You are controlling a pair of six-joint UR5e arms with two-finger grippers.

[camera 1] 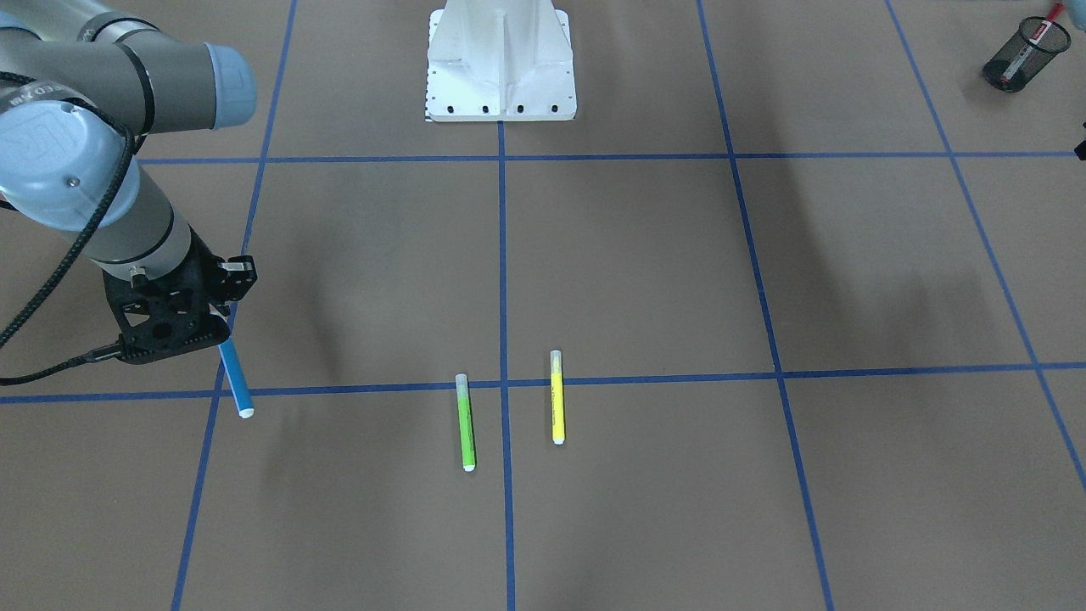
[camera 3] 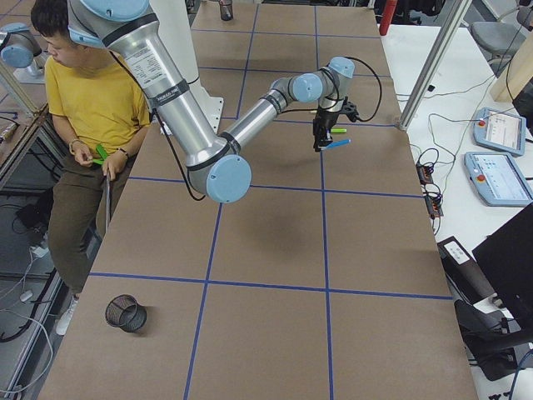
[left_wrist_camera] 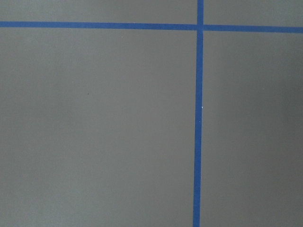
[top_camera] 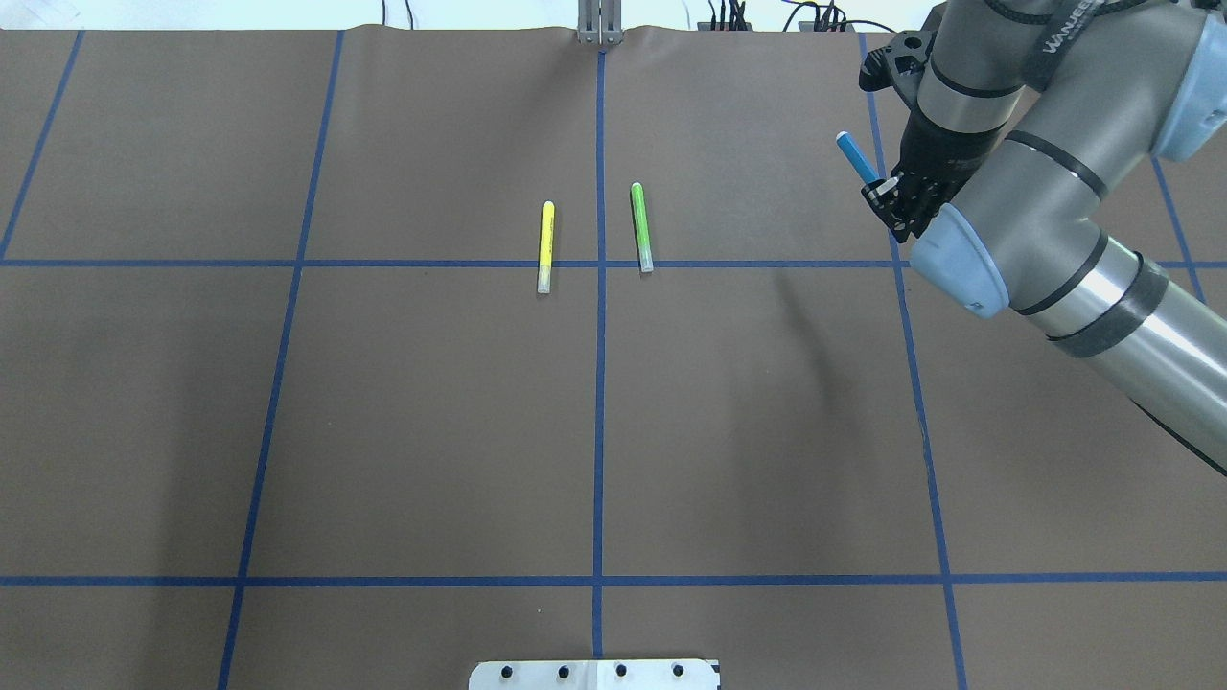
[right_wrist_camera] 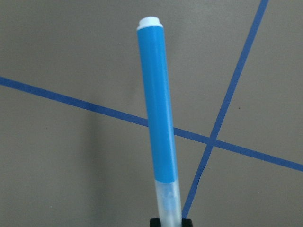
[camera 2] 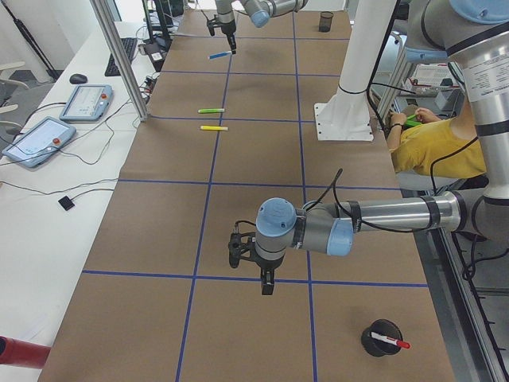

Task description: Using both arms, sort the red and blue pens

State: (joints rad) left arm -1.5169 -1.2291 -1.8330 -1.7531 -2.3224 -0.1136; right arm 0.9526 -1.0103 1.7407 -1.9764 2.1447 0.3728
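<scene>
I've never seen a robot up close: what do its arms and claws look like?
Both arms are grey tubes with light-blue joint caps and a black cable. The right arm bears pale lettering; the right claw is a black frame with holes. The left arm ends in the left claw, also black.

Centre: slim yellow highlighter [top_camera: 546,246] lies left of slim green highlighter [top_camera: 640,227], blue tape line [top_camera: 600,383] between them. Far right: slim blue highlighter [top_camera: 856,158] in right gripper [top_camera: 887,190].
</scene>
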